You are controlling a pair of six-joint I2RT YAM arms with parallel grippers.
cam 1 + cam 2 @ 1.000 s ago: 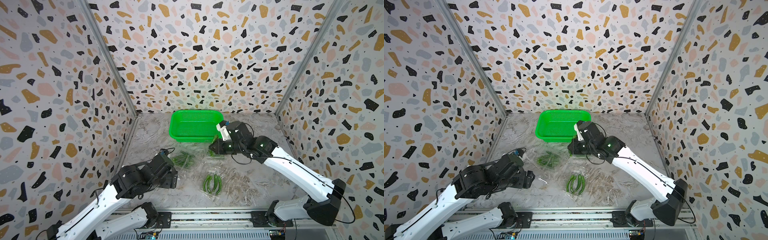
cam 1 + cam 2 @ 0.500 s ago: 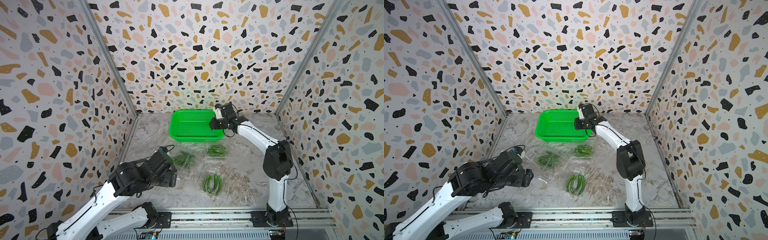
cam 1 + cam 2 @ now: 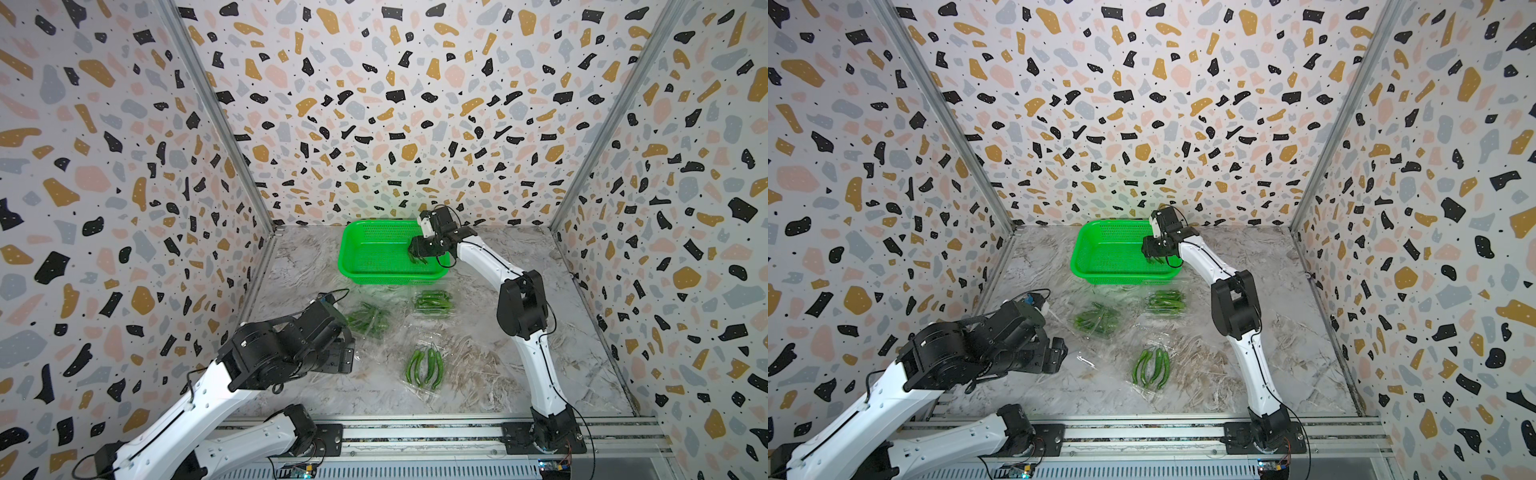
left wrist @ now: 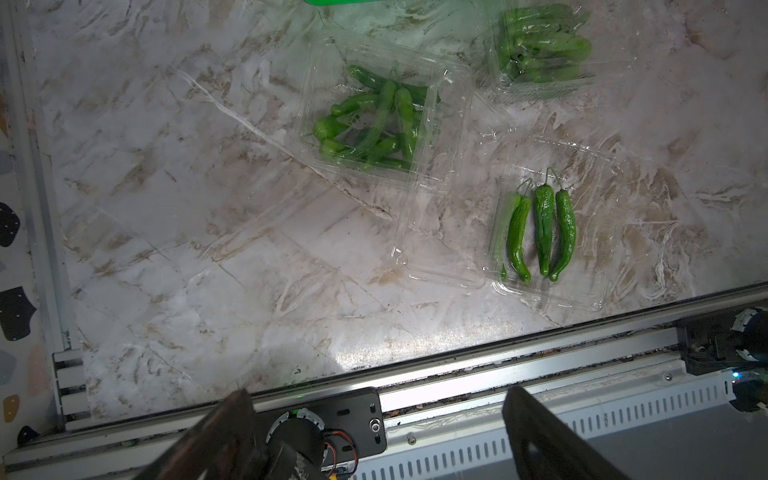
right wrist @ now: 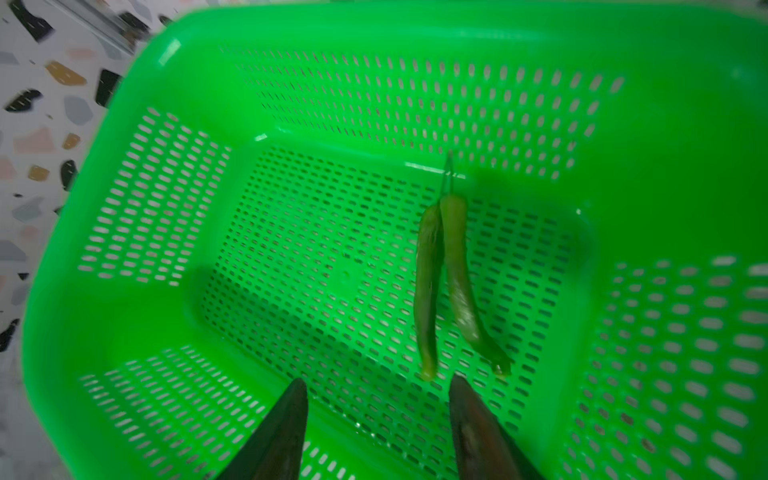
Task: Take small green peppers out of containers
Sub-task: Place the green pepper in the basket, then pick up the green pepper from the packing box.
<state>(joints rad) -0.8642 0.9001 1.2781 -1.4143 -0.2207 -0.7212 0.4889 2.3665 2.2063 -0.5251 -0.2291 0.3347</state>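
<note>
While the left arm (image 3: pixel 199 399) hangs low over the near-left part of the marble-patterned table (image 3: pixel 582 353), the left gripper (image 4: pixel 376 392) shows in its wrist view with both fingers spread wide and nothing between them. Only bare tabletop and the front rail (image 4: pixel 540 361) lie beneath it.

Just to its right sits the left container (image 3: pixel 368 320), a clear crinkly pack with a loose heap of small green peppers (image 4: pixel 374 120) crossing one another inside. Further right and closer to the rail lies the near container (image 3: pixel 426 370). The left wrist view shows it opened flat, one half bare and the other carrying four peppers side by side, stems pointing toward the back wall. Behind it, the far container (image 3: pixel 432 301) holds a tight bundle of peppers lying crosswise, just in front of the green basket (image 3: pixel 386 277), which stands at the back of the table near the rear wall.

From the rail at the front right, the right arm (image 3: pixel 536 365) reaches up and across to the basket's right end. The right gripper (image 5: pixel 378 380) hangs over the basket's inside, its jaws parted a moderate way and gripping nothing. Just beyond its fingertips, two peppers (image 5: pixel 453 282) show side by side, stems together, against the perforated floor. They are blurred, so I cannot tell whether they rest on that floor or are in the air. Both top views show them as a dark green streak just under the gripper.
</note>
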